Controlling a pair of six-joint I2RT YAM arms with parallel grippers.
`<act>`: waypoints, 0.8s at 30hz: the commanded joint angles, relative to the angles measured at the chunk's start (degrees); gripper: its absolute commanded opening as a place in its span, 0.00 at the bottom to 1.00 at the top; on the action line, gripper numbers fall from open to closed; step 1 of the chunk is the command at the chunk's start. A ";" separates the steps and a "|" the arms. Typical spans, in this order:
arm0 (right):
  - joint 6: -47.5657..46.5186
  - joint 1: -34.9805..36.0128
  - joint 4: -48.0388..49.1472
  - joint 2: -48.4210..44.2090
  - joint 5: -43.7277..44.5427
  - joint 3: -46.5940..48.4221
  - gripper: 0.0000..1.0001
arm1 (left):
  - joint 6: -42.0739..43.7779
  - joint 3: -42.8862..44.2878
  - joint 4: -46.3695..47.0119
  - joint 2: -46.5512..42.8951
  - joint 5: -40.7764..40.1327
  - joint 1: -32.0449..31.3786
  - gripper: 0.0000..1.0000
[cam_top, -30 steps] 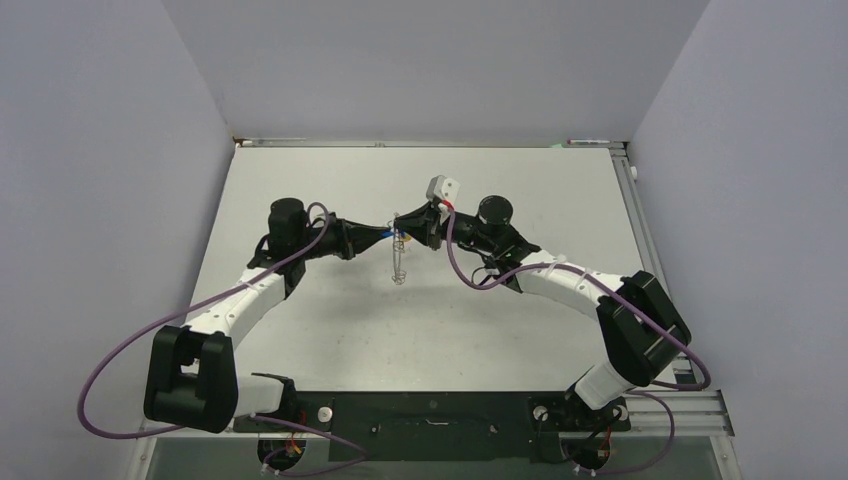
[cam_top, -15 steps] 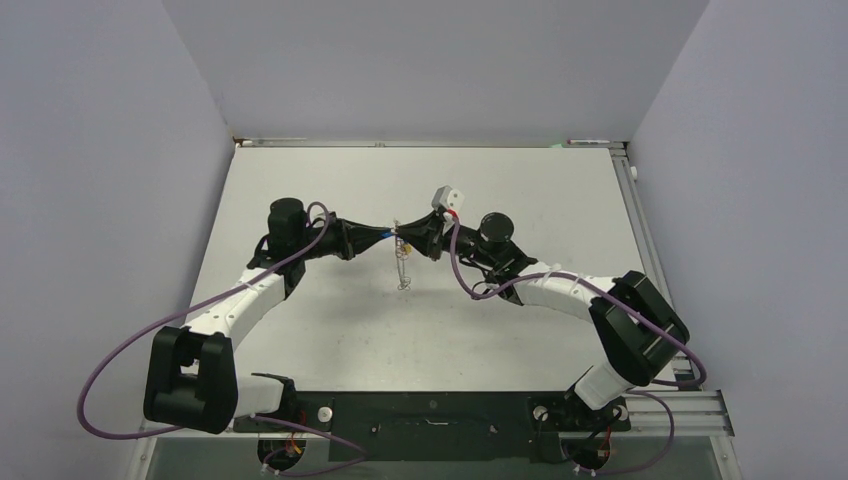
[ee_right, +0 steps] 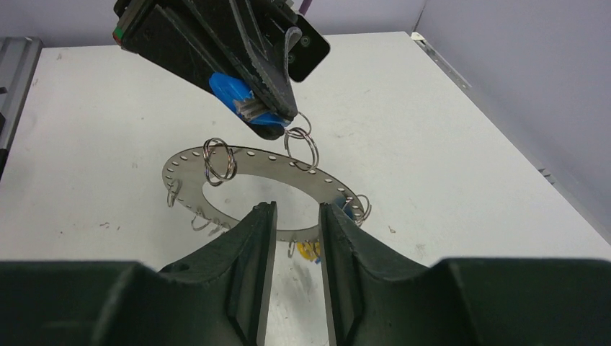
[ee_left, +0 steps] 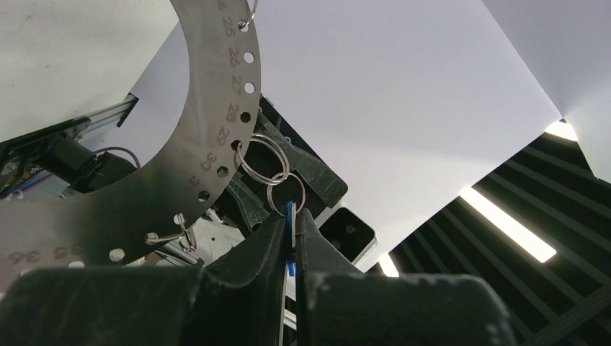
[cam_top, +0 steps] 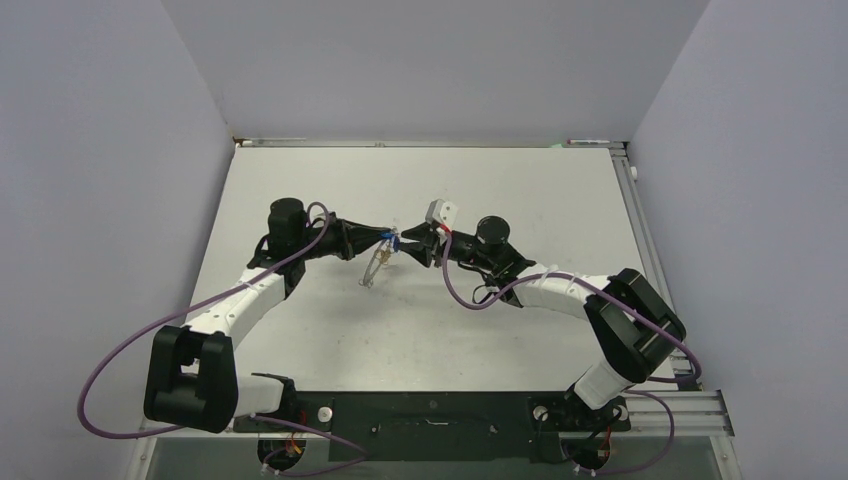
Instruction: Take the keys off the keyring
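The keyring [ee_right: 320,180] is a flat silver ring with numbered holes, hanging tilted in the air; it also shows in the top view [cam_top: 374,270] and the left wrist view [ee_left: 209,108]. My left gripper [ee_left: 294,214] is shut on a blue-tagged key [ee_right: 232,91], which links to the keyring by two small split rings [ee_left: 263,160]. My right gripper [ee_right: 297,216] is open and empty, its fingers [ee_right: 261,238] just in front of the keyring's near rim. A yellow-tagged key [ee_right: 310,249] hangs under that rim. In the top view both grippers meet mid-table, the left [cam_top: 390,240] and the right [cam_top: 408,247].
More small split rings [ee_right: 218,160] and wire loops [ee_right: 173,196] hang from the keyring's holes. The white table [cam_top: 520,180] lies below, with walls at the back and sides and a metal rail [cam_top: 632,190] along the right edge.
The keyring hung straight down between the grippers; its lower end has now swung left and it hangs tilted. The right gripper has shifted slightly left and lower.
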 commanded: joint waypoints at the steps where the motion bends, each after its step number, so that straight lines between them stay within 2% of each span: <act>1: -4.88 -0.32 -1.11 -2.14 -3.97 2.18 0.32 | 0.52 1.89 1.55 0.00 0.87 0.00 0.00; 7: -9.20 -1.59 -6.77 -1.88 -8.84 6.27 0.37 | 0.94 2.27 1.26 -0.02 1.11 -0.65 0.00; 19: -21.79 -2.56 -24.51 0.10 -17.00 16.09 0.37 | 1.03 2.38 1.61 0.18 0.85 -1.75 0.00; 24: -23.12 -2.35 -25.69 1.41 -17.45 17.81 0.36 | 0.84 2.10 1.78 0.19 0.81 -2.11 0.00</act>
